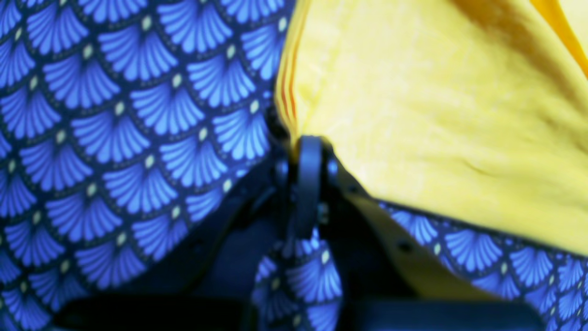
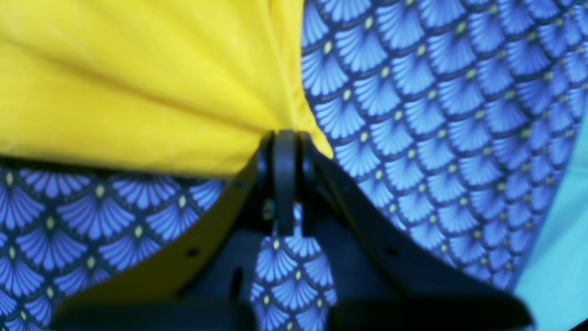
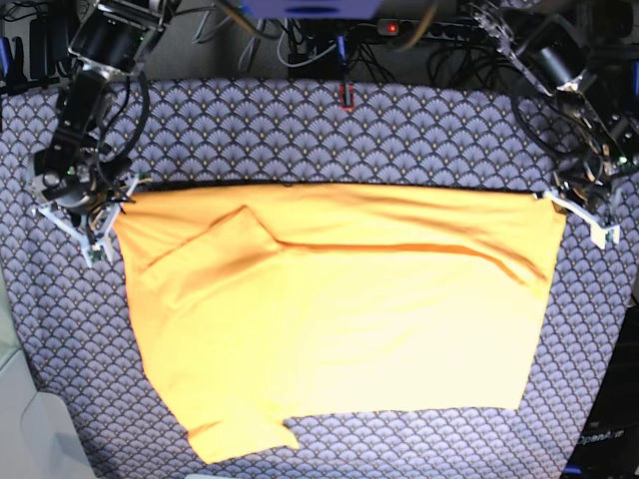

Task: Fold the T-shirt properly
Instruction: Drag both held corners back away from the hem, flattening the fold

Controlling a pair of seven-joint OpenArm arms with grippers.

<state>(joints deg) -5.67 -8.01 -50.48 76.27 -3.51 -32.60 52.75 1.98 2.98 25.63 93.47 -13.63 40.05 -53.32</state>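
Note:
The yellow-orange T-shirt (image 3: 339,319) lies spread on the tablecloth, with a sleeve folded in at its upper left and another sleeve at the bottom left. My right gripper (image 3: 112,200) sits at the shirt's far left corner. In the right wrist view my right gripper (image 2: 285,135) is shut on a gathered corner of the T-shirt (image 2: 138,82). My left gripper (image 3: 556,200) sits at the far right corner. The left wrist view shows my left gripper (image 1: 310,142) shut on the hem of the T-shirt (image 1: 436,115).
A blue-grey fan-patterned tablecloth (image 3: 319,130) covers the table. Cables and a power strip (image 3: 399,25) run along the back edge, with a small red-framed object (image 3: 345,96) just in front. A white object (image 3: 30,419) stands at the front left corner.

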